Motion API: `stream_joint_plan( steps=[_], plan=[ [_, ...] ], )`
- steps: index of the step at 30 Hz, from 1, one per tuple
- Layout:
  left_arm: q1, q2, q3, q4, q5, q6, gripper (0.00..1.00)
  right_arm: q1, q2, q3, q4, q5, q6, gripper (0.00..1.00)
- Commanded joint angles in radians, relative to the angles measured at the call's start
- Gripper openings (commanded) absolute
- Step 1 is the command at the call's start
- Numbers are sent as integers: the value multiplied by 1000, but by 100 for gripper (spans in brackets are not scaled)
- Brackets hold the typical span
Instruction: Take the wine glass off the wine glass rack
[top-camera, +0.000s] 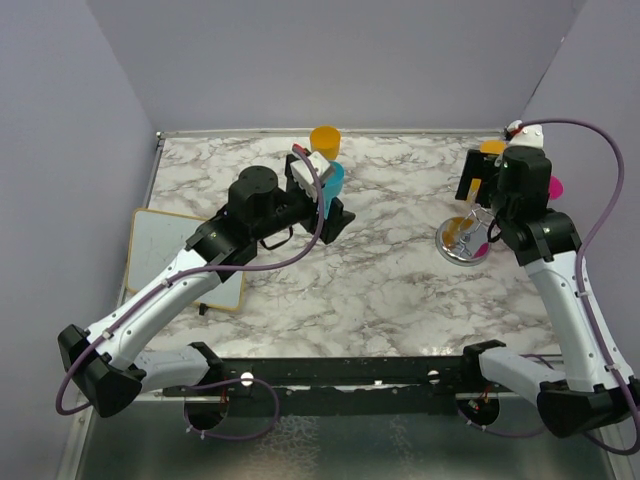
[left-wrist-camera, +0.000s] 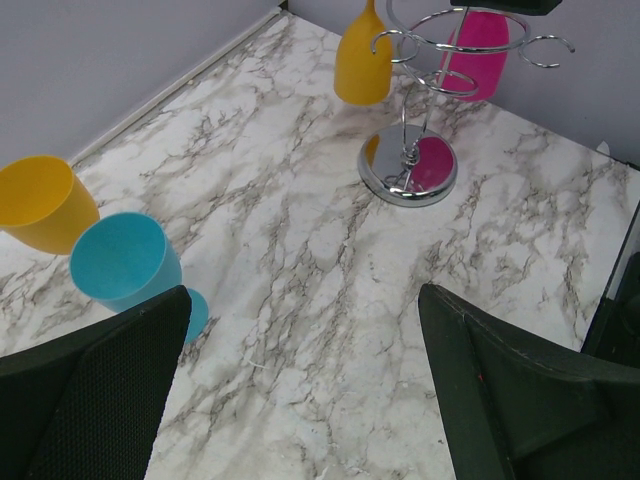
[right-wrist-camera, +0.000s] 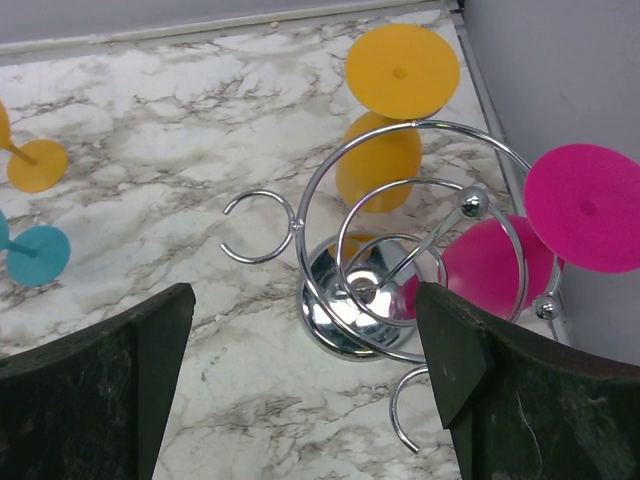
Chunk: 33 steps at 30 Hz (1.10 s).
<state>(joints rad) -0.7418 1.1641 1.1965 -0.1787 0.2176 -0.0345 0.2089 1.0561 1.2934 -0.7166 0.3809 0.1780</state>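
The shiny silver wine glass rack (top-camera: 463, 243) stands on its round disc base at the right of the marble table. A yellow wine glass (right-wrist-camera: 400, 75) and a pink wine glass (right-wrist-camera: 585, 205) hang upside down from its wire arms. The rack also shows in the left wrist view (left-wrist-camera: 410, 165) and the right wrist view (right-wrist-camera: 345, 300). My right gripper (right-wrist-camera: 305, 390) is open and empty, just above and in front of the rack, touching nothing. My left gripper (left-wrist-camera: 305, 400) is open and empty near the table's middle, beside a blue glass (left-wrist-camera: 125, 265).
The blue glass (top-camera: 331, 180) and another yellow glass (top-camera: 325, 138) stand upright at the back middle. A white board (top-camera: 165, 255) lies at the table's left edge. Grey walls close in the back and both sides; the pink glass hangs close to the right wall.
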Motion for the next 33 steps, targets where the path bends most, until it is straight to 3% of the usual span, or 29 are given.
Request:
stream_joint_plan(
  steps=[1,10,19,26,33],
  plan=[
    [-8,-9,-9,32,-19,7,99,-15,-3,50,55,93,-2,94],
    [-24,10,-7,34,12,-11,99,-157,142,239,49,146,-28,98],
    [-58,15,-8,36,28,-18,99,-358,281,387,-37,9,33,100],
    [-96,23,-5,27,12,-9,100,-440,341,421,-96,-44,42,100],
    [-168,15,-5,-1,-96,53,99,-460,386,418,-164,-51,44,99]
  ],
)
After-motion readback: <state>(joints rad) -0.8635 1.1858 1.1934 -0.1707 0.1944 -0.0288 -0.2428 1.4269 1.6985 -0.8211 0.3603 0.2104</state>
